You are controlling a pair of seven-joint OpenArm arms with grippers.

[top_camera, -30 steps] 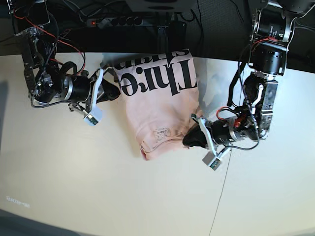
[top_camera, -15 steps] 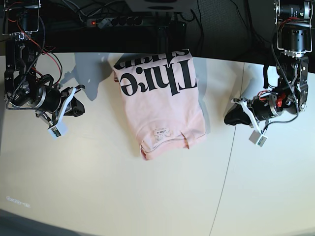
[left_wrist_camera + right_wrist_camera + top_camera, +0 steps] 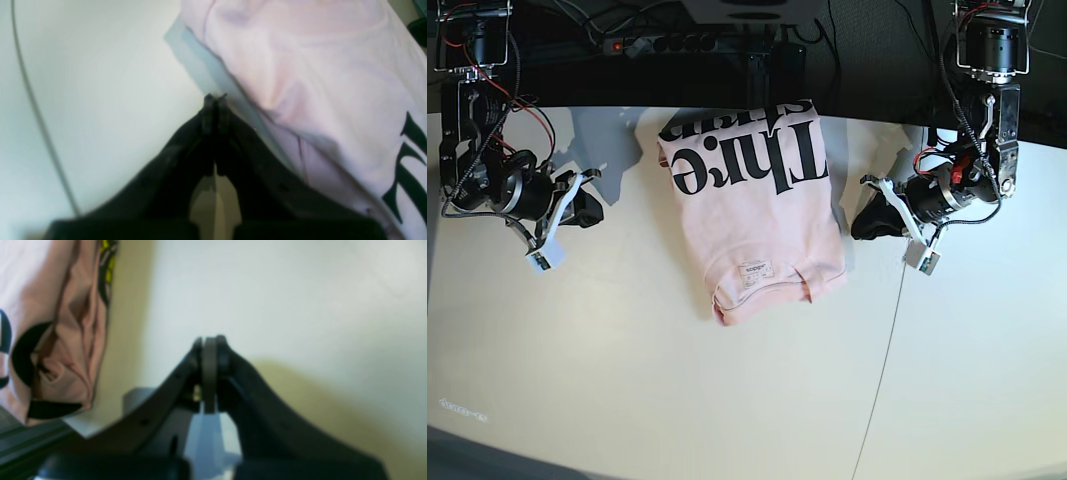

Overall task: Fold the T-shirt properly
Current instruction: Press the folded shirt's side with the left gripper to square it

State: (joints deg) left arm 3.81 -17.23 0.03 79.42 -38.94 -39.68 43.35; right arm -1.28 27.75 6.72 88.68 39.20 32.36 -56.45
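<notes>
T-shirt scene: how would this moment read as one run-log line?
T-shirt: folded, flat on table | left gripper: shut, empty | right gripper: shut, empty

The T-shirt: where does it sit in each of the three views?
Base: T-shirt at top centre, between the arms.
Left wrist: upper right, beside the shut left claw.
Right wrist: a folded edge at far left, apart from the right claw.
Shared landmark: the black lettering.
</notes>
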